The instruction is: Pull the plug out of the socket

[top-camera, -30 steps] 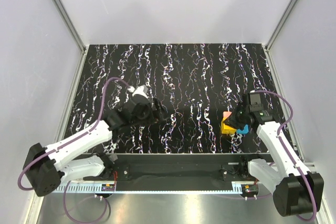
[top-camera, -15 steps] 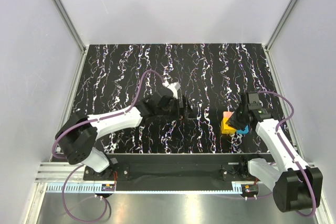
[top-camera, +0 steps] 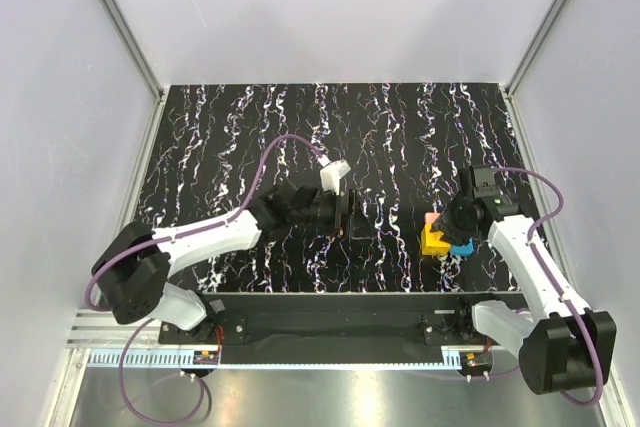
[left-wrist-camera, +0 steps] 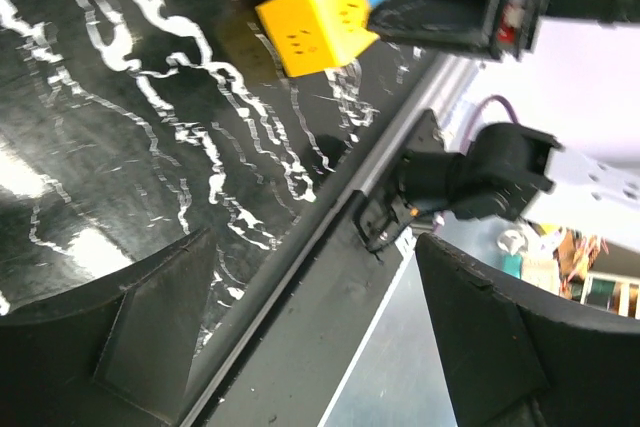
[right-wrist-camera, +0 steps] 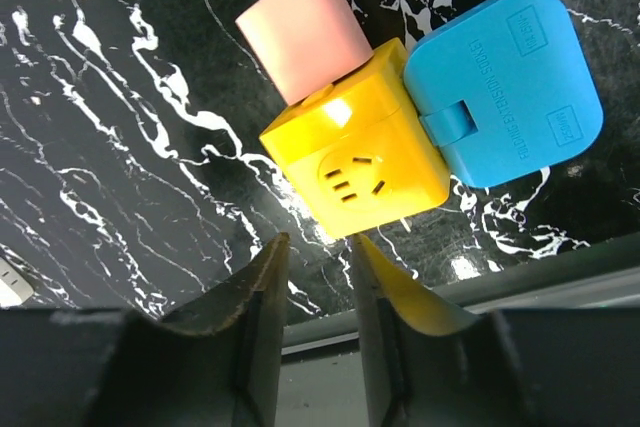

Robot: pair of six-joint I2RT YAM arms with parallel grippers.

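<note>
- The right gripper (right-wrist-camera: 318, 252) hangs low at the near right of the surface. Its fingers (right-wrist-camera: 250, 317) stand slightly apart with nothing between them. The tips sit just beside the yellow socket cube's lower edge; I cannot tell whether they brush it.
- The left gripper (left-wrist-camera: 315, 242) reaches out over the middle, jaws spread wide and empty. It faces the same cube from well apart.
- The surface (top-camera: 300, 127) is black, streaked with white marble-like veins running front to back. Pale walls close it in on three sides, with slim metal posts (top-camera: 120, 22) rising at the back corners. A dark mounting bar (top-camera: 330, 319) runs along the near edge, where both arms are bolted.
- The yellow socket cube (right-wrist-camera: 360, 162) rests on the surface close to the right edge and near the front. The face turned to the right wrist camera shows a set of small slots.
- A pink plug (right-wrist-camera: 300, 32), a rounded stubby block, sits pressed against the cube's far side.
- A blue plug (right-wrist-camera: 505, 82), flat with rounded corners and raised lettering, is seated against an adjoining face.
- Seen from the left wrist, the right gripper's black body crowds the cube on the blue plug's side.
- A purple cable (top-camera: 290, 142) loops above the left arm.
</note>
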